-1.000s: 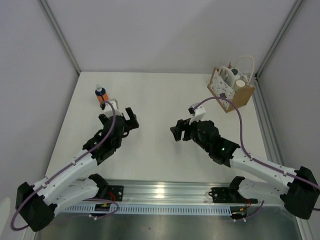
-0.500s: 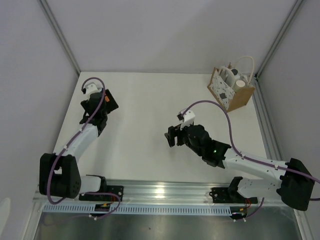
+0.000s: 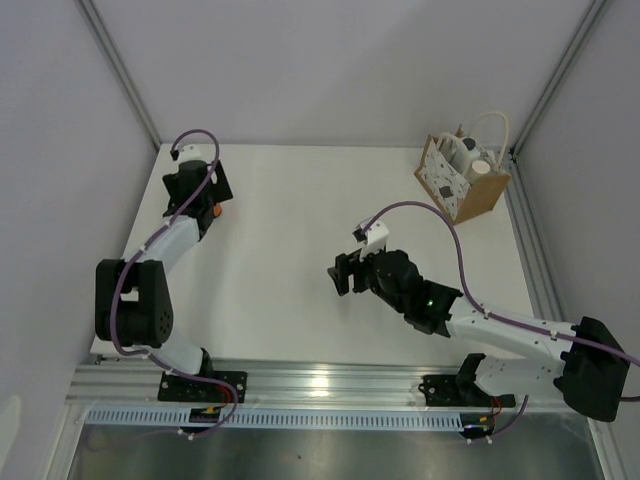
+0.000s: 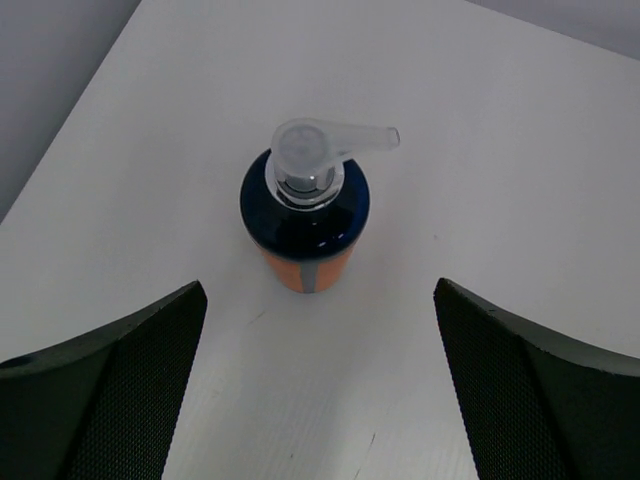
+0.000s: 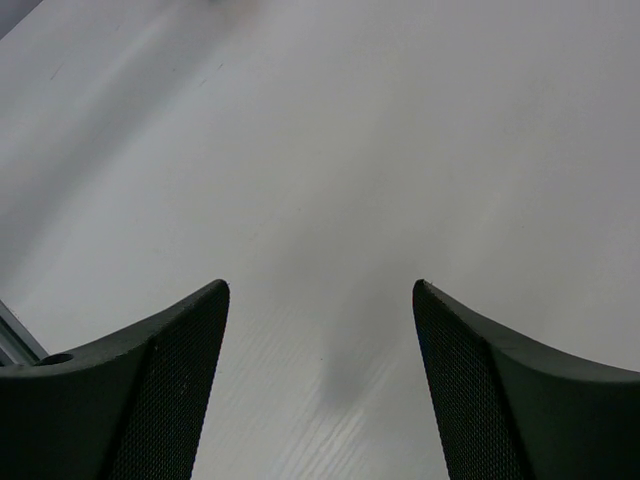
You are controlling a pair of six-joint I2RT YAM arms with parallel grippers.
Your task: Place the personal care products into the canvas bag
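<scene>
**Left arm swings out over the last bottle**

In the past second the left arm has left the middle of the surface (image 3: 300, 190) and reached to its far-left corner, where the orange bottle (image 4: 305, 215) stands upright. The left end effector (image 4: 318, 300) now looks down on the bottle's clear pump head, its fingers spread wide and well clear on either side — nothing is gripped yet. From above, the arm hides most of the bottle; only a sliver of orange shows beside it.

The right arm has drawn back a little toward the centre. The right end effector (image 5: 320, 290) also has its fingers apart, with only bare surface between them.

The canvas bag (image 3: 488, 190) stands at the far-right corner, and a pale bottle (image 3: 462, 152) already sits inside it. So the orange bottle looks like the one product left out, and the left arm appears lined up to come down and close on it. It would then have to cross the whole surface — a handover may be needed.
</scene>
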